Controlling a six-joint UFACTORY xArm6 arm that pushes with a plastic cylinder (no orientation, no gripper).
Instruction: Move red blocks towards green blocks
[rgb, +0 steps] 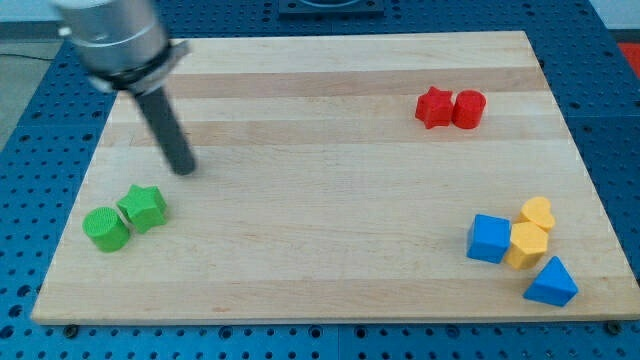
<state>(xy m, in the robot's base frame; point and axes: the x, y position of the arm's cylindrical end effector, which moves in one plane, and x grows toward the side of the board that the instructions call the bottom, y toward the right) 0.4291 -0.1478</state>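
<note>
A red star block (433, 107) and a red cylinder block (468, 109) touch side by side at the view's upper right of the wooden board (320, 180). A green star block (143, 208) and a green cylinder block (105, 229) touch at the view's lower left. My tip (183, 168) moves low over the board just above and right of the green star, apart from it, and far left of the red blocks.
At the view's lower right sits a cluster: a blue cube (489, 239), a yellow block (528, 244), a yellow heart-like block (537, 212) and a blue triangular block (551, 283). The board's edges meet a blue perforated table.
</note>
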